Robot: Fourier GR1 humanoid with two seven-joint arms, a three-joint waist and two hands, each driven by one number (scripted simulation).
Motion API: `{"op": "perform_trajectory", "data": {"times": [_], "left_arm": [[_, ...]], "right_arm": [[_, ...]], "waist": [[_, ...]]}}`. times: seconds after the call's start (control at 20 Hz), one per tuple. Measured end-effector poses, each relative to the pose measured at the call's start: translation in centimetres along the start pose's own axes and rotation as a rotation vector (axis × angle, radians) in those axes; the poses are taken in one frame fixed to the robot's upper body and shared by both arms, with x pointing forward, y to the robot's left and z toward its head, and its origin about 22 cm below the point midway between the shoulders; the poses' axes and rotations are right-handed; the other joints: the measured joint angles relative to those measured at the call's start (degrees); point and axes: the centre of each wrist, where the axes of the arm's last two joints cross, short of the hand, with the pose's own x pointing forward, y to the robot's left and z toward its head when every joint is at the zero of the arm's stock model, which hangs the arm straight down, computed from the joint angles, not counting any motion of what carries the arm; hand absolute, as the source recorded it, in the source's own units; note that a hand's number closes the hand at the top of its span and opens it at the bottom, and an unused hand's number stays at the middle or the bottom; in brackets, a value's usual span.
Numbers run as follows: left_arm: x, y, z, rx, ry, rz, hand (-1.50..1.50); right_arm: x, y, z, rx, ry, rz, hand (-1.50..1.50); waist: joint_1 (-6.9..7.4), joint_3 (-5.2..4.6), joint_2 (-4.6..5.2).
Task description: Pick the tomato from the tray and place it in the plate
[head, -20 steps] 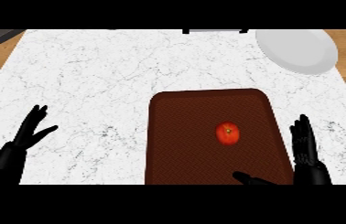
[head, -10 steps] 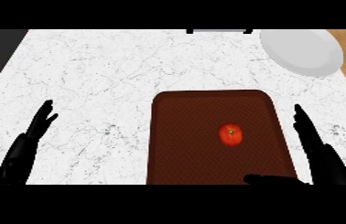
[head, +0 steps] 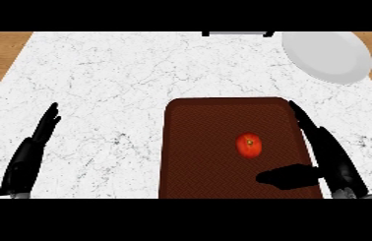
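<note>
The left hand (head: 33, 151) rests near the lower left edge of the marble counter (head: 131, 77), fingers straight and holding nothing. On the dark brown tray (head: 203, 136) lies the tomato (head: 249, 145), round, glossy red, with a small greenish stem spot. Just beside it, the right hand (head: 327, 156) spreads wide, thumb over the tray. The white plate (head: 325, 55) sits well apart, top right.

Red tomato (head: 249, 145); dark brown tray (head: 203, 151); white plate (head: 327, 55); marbled counter (head: 123, 82).
</note>
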Motion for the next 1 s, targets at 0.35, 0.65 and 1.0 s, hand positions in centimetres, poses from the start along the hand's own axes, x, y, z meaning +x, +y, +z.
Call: {"op": "perform_trajectory", "data": {"times": [0.35,0.65,1.0], "left_arm": [[-0.5,-0.4,-0.1,0.004,0.006,0.0,0.0],[-0.5,-0.2,0.4,0.005,0.004,0.002,0.0],[-0.8,0.2,0.7,0.005,0.002,0.006,0.0]], "right_arm": [[-0.7,1.7,-1.9,0.078,0.017,0.045,-1.5],[-1.5,3.0,-3.9,0.144,0.022,0.059,-1.5],[-2.3,4.3,-4.8,0.18,0.041,0.078,-1.5]], "waist": [[-0.3,0.05,-0.08],[-0.31,0.05,-0.1],[-0.39,0.04,-0.13]]}}
